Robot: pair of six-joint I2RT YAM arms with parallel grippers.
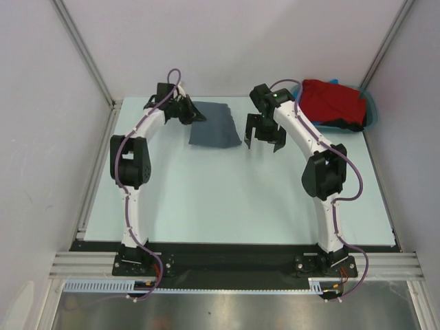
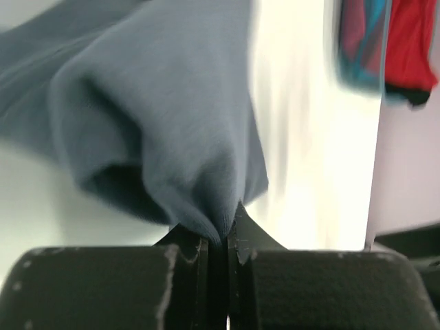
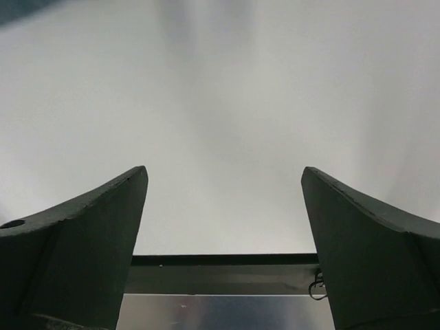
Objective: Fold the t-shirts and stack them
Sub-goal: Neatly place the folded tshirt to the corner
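Pale blue-green counter (image 1: 227, 199) between plain white walls (image 1: 227, 41), with a black strip (image 1: 227, 251) along the near edge. At the far middle, a slate-grey t-shirt (image 1: 214, 124), plain soft knit, folded to a rough rectangle and lying mostly flat. Pinched at its far left corner by the left tool (image 1: 196, 113), fingers together on a bunch of cloth, folds pulled up around them. Just right of it, the right tool (image 1: 264, 137), spread wide over bare counter, holding nothing. In the far right corner, a red t-shirt (image 1: 333, 100) heaped in a teal tub (image 1: 372, 106), with black cloth at its near edge.
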